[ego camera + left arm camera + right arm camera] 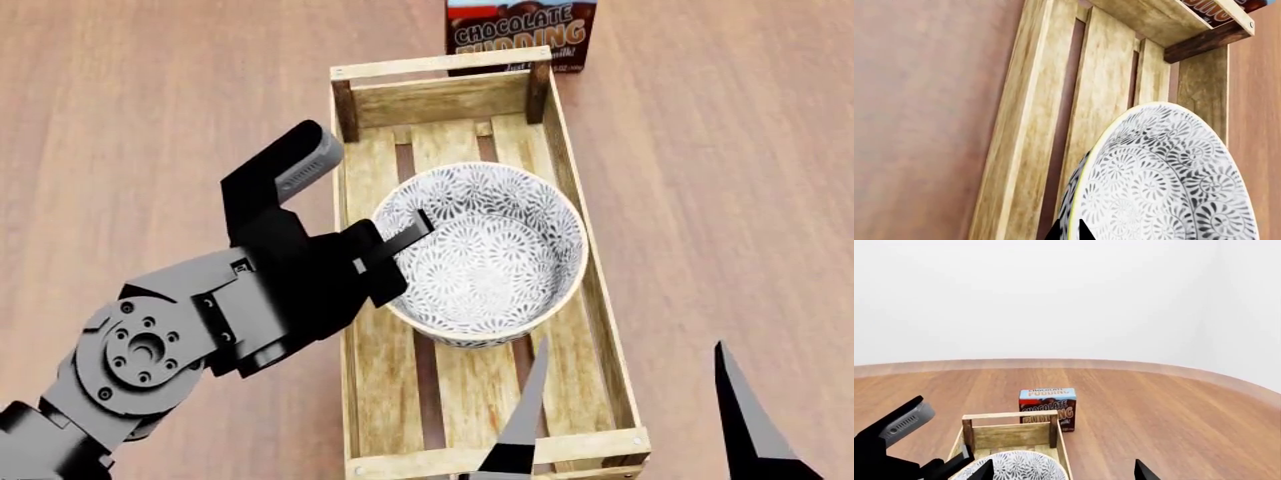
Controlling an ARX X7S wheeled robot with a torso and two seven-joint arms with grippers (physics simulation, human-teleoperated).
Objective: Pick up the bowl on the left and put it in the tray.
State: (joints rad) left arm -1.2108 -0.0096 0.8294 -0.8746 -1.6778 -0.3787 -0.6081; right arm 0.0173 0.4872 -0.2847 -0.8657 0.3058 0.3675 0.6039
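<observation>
The left hand is gripping the bowl by its rim, inside the tray on the bench. The right hand is hovering open nearby.

A slatted wooden tray sits on a brown wood table before a plain white wall, with a chocolate pudding box standing upright just behind its far end. The patterned bowl shows inside the tray at the picture's lower edge, the left arm reaching in beside it. The right gripper shows only two dark fingertips, spread wide apart.
</observation>
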